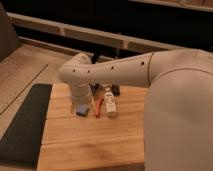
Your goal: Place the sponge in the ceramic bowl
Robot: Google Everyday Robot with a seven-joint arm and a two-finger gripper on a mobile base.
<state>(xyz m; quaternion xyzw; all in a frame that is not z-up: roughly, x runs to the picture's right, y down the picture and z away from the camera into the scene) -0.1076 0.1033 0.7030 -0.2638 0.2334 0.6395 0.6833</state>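
Observation:
The sponge (81, 110), a small blue-grey block, lies on the wooden table (90, 145) near its left-centre. My gripper (82, 101) hangs still, pointing straight down well above the table, from the white arm's wrist (80, 80), which covers the top of the sponge and the gripper's tips. Only the sponge's lower blue edge shows below the wrist. The ceramic bowl is partly hidden by the wrist.
A thin orange-red tool (98, 106) lies just right of the sponge, then an upright white bottle (109, 102). A small black object (116, 90) sits behind the bottle. A dark mat (25, 125) runs along the table's left side. My white arm fills the right.

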